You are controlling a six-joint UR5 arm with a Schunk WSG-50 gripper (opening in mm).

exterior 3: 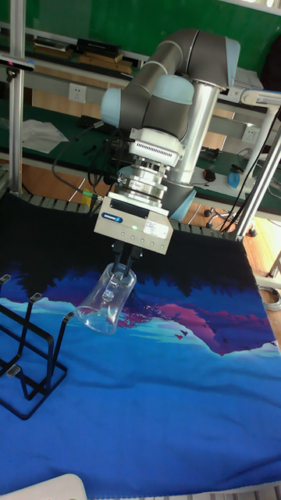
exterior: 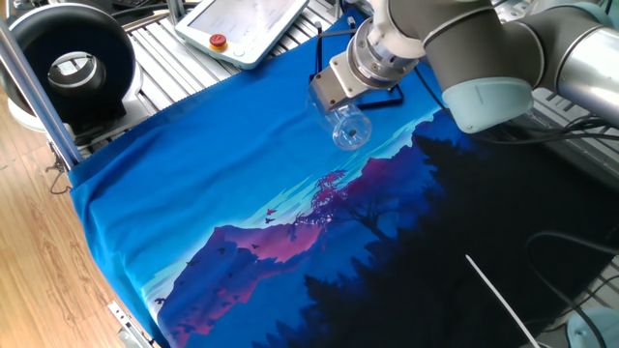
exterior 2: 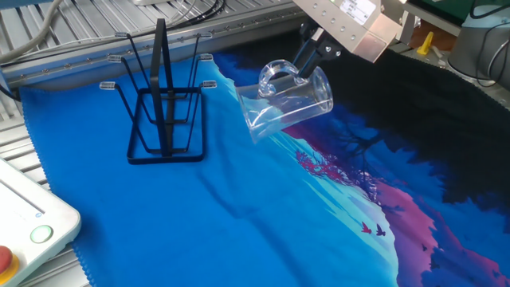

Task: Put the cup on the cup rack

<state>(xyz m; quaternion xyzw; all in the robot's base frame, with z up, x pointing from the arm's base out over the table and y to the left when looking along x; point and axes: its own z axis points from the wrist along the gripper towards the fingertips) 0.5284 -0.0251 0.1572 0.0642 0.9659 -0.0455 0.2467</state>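
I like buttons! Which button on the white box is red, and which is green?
The red button sits at the pendant's near corner; the green one is the ringed button just above it.

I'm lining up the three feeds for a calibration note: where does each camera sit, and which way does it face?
One fixed view: high at one side, looking down across the cloth; shows elbow, wrist, the cup.
The other fixed view: low, beside the cup rack; only the gripper shows.
Tall fixed view: above the table, facing the arm's base; shows the whole arm, gripper.
Shared: all three show the tilted cup held off the cloth.
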